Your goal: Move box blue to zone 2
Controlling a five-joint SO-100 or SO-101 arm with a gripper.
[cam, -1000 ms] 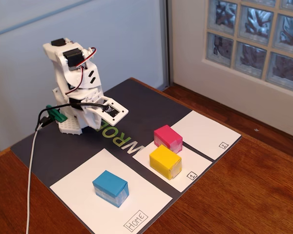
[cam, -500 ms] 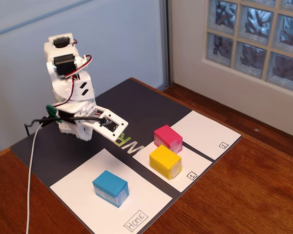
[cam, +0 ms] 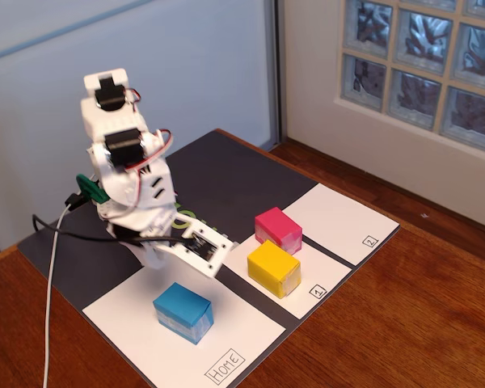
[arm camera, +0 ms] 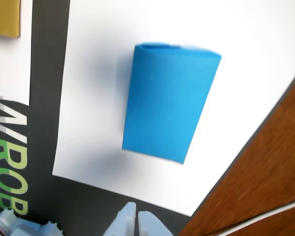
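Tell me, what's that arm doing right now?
Tool shut, empty, above the Home sheet. Blue box untouched on that sheet. Zone 2 bare; pink box and yellow box sit between.

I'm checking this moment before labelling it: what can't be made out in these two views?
- Gripper: wrist view's bottom edge cuts it to two tips, nearly touching; in the fixed view the arm hides them.
- Blue box: wrist view shows only its blurred top.
- Zone 2: outside the wrist view.
- Yellow box: cut off at the wrist view's corner.
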